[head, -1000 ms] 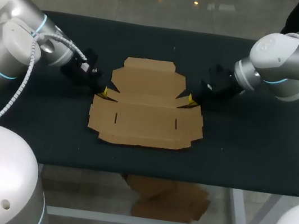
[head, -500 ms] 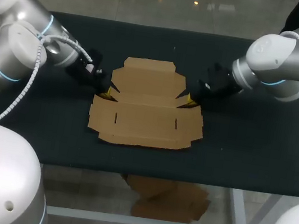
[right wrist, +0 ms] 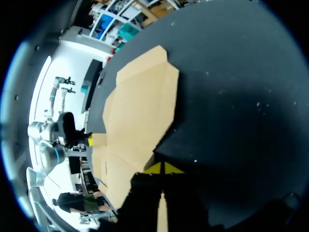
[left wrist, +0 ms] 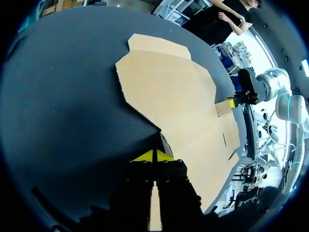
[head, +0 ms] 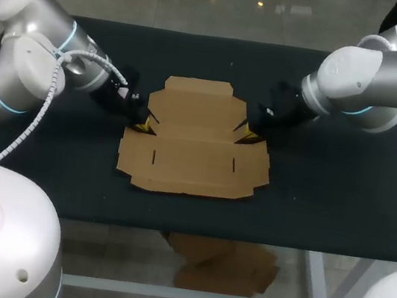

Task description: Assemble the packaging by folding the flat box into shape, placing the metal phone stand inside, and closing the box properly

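One black bench (head: 325, 207) fills the middle band of the head view. My two arms come onto it from either side, the left arm (head: 39, 56) from the upper left of the frame and the right arm (head: 376, 79) from the upper right. Between them, at the centre of the frame, the flat box (head: 195, 148) lies unfolded on the bench. Every panel is down, but the small side flaps at the notches are partly folded up, and its narrow tab points toward the top of the frame. The metal phone stand shows in none of the views.

The left fingers (head: 142, 123) sit low at the notch on the box's left edge, and the right fingers (head: 247, 134) sit at the matching notch on its right edge. In each wrist view the yellow tips are nearly shut, with only a slight gap between them: the left fingers (left wrist: 153, 155) are clenched at the corner of the card, and the right fingers (right wrist: 164, 167) likewise. The tips are against the small side flaps of the card.

I judge this to be the very start of the folding step, as only the two small side flaps are being raised. The next move calls for both sets of tips to push the side flaps at those notches further inward. They should then lift together and evenly, so the sheet creases along its score lines and does not slide across the bench.
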